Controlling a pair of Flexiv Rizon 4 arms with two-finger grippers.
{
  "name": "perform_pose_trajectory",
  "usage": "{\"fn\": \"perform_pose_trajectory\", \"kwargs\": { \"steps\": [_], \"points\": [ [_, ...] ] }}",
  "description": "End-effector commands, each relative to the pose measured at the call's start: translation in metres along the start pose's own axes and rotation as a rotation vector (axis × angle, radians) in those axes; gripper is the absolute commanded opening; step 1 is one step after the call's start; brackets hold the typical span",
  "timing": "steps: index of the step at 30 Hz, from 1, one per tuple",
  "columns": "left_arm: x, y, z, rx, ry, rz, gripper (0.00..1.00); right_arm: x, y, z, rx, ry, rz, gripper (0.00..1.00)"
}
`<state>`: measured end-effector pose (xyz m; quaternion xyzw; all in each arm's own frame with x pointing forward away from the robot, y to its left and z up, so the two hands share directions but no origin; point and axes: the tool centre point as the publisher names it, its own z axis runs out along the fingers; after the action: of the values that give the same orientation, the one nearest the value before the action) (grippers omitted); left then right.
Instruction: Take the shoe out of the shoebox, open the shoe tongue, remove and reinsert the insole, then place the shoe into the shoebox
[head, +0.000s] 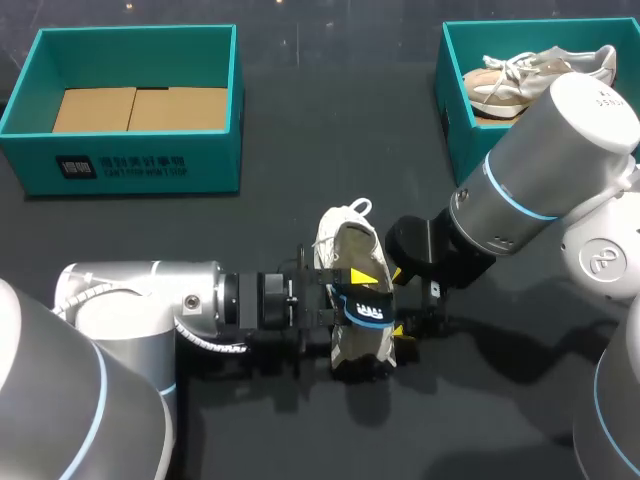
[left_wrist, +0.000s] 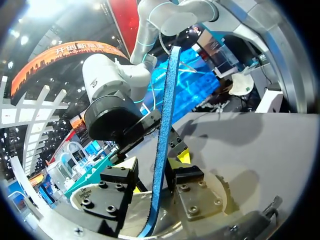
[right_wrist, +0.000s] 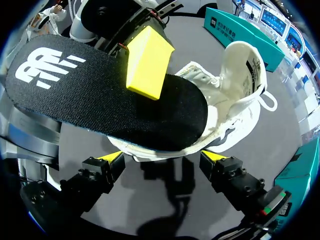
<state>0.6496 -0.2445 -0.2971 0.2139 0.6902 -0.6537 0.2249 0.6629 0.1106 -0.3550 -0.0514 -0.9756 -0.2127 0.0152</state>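
Insole (right_wrist: 75, 95) between fingers (left_wrist: 189, 184) of left end effector (left_wrist: 155, 172)

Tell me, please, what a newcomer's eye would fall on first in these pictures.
Most striking is the black insole, held in the air above the white shoe by the left gripper, whose yellow fingertip presses on its top. The right gripper stands open beside the shoe. At the far right, a teal shoebox holds a second shoe.
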Motion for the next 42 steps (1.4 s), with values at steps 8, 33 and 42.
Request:
{"fn": "perform_pose_trajectory", "kwargs": {
  "steps": [8, 33, 42],
  "points": [
    [0.001, -0.001, -0.002, -0.042, 0.010, 0.029, 0.00, 0.001, 0.000, 0.001, 0.000, -0.002, 0.000, 1.00],
    [-0.004, 0.046, -0.005, -0.066, -0.019, 0.024, 0.00, 0.001, 0.000, 0.001, 0.000, -0.002, 0.000, 1.00],
    [-0.002, 0.044, -0.005, -0.043, -0.038, 0.091, 0.00, 0.001, 0.000, 0.001, 0.000, -0.002, 0.000, 1.00]
  ]
}}
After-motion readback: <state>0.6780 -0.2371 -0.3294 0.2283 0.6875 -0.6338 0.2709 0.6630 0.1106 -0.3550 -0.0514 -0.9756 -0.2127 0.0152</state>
